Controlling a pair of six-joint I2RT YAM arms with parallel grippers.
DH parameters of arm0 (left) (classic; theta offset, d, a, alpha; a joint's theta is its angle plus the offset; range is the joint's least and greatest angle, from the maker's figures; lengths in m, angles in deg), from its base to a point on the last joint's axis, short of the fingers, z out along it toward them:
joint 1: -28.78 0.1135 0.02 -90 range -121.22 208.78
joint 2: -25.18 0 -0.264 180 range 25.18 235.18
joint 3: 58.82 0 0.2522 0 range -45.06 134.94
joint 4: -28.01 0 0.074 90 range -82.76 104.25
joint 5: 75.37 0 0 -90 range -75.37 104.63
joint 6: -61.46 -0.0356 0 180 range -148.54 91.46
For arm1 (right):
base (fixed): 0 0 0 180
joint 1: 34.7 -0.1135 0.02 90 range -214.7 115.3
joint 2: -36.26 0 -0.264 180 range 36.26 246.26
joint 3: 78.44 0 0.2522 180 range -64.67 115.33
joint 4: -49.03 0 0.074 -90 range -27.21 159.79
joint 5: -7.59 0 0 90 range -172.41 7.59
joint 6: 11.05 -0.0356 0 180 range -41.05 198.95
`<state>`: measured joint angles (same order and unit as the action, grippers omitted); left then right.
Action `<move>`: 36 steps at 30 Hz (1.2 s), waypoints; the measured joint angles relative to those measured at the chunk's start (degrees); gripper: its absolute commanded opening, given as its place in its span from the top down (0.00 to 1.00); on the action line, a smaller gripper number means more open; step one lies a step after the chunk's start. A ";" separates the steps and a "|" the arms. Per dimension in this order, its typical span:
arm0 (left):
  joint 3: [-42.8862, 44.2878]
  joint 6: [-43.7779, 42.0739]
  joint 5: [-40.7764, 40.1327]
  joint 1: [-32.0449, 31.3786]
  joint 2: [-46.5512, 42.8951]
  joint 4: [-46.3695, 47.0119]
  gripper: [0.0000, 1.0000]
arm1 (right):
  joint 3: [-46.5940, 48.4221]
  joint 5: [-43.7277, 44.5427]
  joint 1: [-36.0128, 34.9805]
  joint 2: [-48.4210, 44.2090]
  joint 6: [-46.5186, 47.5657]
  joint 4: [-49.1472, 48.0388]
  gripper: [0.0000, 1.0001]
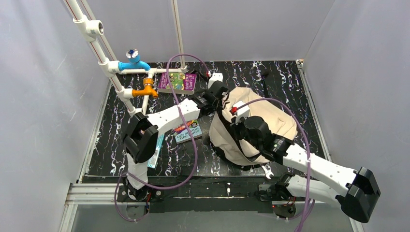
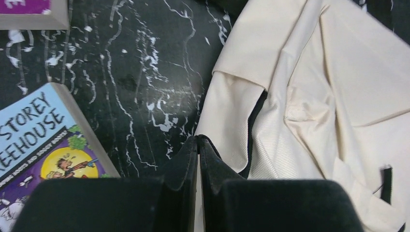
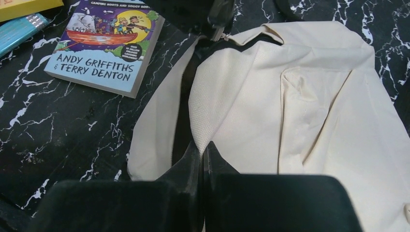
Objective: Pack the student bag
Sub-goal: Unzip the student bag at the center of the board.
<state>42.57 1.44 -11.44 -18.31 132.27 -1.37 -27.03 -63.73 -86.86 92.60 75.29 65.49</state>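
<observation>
Beige bag (image 1: 273, 121) is lying slumped, the blue book (image 1: 187, 131) sitting unpacked to its left (packing is barely beginning, I'd judge). You're pressing left gripper (image 2: 198, 145) and right gripper (image 3: 202, 150) jaws together at its edge.

The student bag (image 1: 283, 121) is beige; the table (image 1: 290, 77) black, white-veined.

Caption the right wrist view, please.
Right hand, shut, at the beige backpack; a paperback book lies beside it on the black marbled table.

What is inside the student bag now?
No contents show. Beige fabric covers the interior of the student bag; one dark strip between folds may be an opening, but reveals nothing.
</observation>
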 measured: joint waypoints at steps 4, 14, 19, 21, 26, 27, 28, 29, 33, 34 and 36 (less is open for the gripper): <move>0.70 -1.79 2.56 -0.52 1.73 -0.59 1.00 | -2.40 0.46 0.33 -3.87 0.63 0.09 0.99; -17.81 -5.51 10.01 2.19 -15.21 12.11 1.00 | -2.64 1.49 -0.26 -5.42 0.87 -1.27 0.99; -12.44 -5.64 10.19 2.21 -10.84 11.37 0.94 | -2.51 0.98 -0.24 -5.46 0.52 -1.62 0.99; -8.48 -5.22 10.03 2.19 -7.82 8.22 0.76 | -2.51 2.03 -0.24 -5.46 -0.20 -1.62 0.99; -5.09 -5.01 9.88 2.54 -7.19 1.73 0.36 | -1.38 5.38 0.24 -2.99 -2.08 -1.40 0.99; -5.14 -4.96 10.40 2.67 -8.04 0.35 0.30 | -0.59 5.81 0.57 -1.62 -2.21 -1.25 0.99; -5.44 -4.94 11.17 2.82 -9.66 -1.42 0.23 | 0.35 6.14 0.87 -0.04 -2.38 -1.11 0.99; -5.75 -5.01 11.96 2.86 -11.21 -2.62 0.18 | 1.29 6.45 1.38 1.46 -2.45 -0.96 0.99; -9.60 -4.68 19.65 2.95 -23.28 -6.25 0.07 | 5.44 6.75 5.09 6.67 -2.86 1.03 0.99; -10.67 -4.39 22.10 2.95 -26.29 -6.36 0.07 | 6.23 6.75 6.27 7.58 -2.99 1.31 0.99; -13.70 -3.58 28.17 2.95 -33.90 -6.23 0.07 | 7.23 6.93 8.35 8.61 -3.02 1.88 0.99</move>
<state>28.87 -2.15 16.73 -15.36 98.37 -7.60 -19.79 -56.80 -78.51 101.21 72.27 67.37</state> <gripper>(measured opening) 0.922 0.053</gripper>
